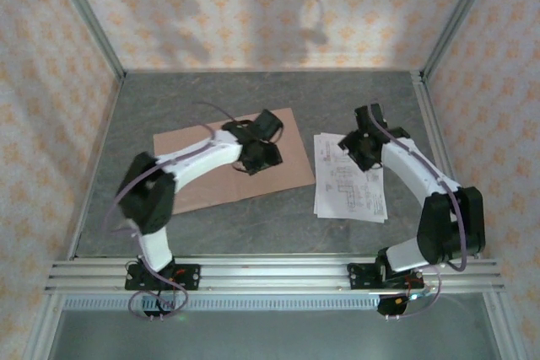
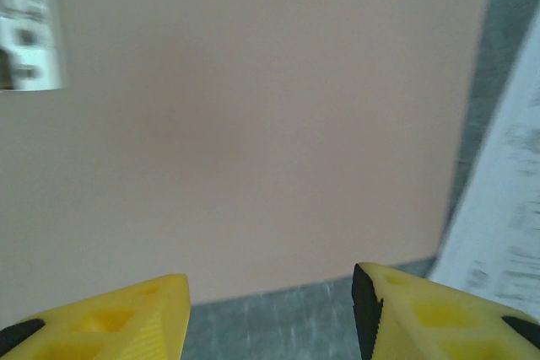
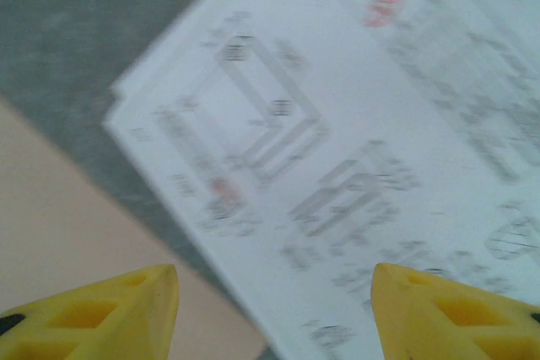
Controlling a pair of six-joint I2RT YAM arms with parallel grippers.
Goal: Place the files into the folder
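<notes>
The top view shows 1 folder (image 1: 291,158) lying flat on the counter (image 1: 253,229), with 1 stack of files (image 1: 350,191) just beside its right edge. The left wrist view shows the left gripper (image 2: 270,292) at the folder's edge, fingers apart, holding nothing. The right wrist view shows the right gripper (image 3: 274,292) over the files, fingers apart and empty. It also shows offset sheet edges, but the sheet count cannot be told
</notes>
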